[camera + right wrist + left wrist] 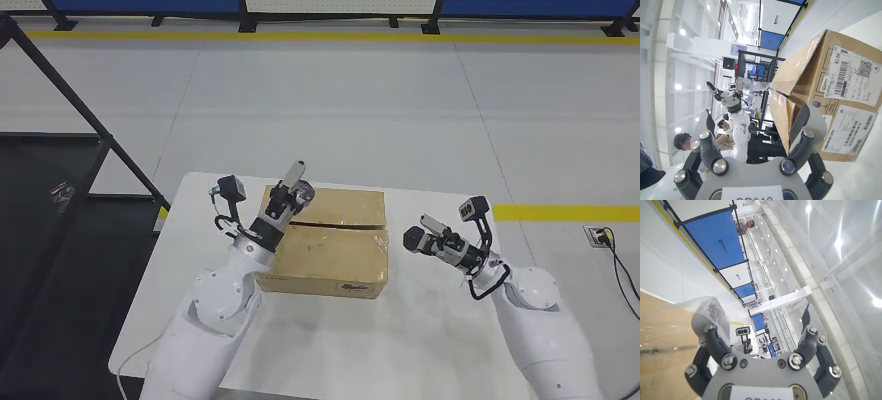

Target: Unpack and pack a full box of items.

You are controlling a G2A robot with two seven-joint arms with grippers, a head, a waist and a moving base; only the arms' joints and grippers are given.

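— What is the box like?
— It's a brown corrugated cardboard box (330,255), rectangular, lying in the middle of the smooth white table (420,330). Its top flaps (791,62) are folded down and meet at a seam (330,226) that gapes a little at one end. White printed labels (851,75) are stuck flat on one side wall.
— Can you see what's in it?
— No, the flaps hide the inside.
— And the left gripper?
— The left gripper (293,185) is raised over the box's far left corner, spread wide. A strip of clear, glossy, crinkled tape (757,85) clings to one of its fingers (698,323) and stretches across to the seam. It isn't pinched between the two.
— The right one?
— The right gripper (420,230) hangs just beside the box's right end, not touching it, wide open too and holding nothing.
— What else is around?
— A black metal frame (90,160) stands off the table's left side, and a yellow line (560,212) runs across the pale floor beyond.
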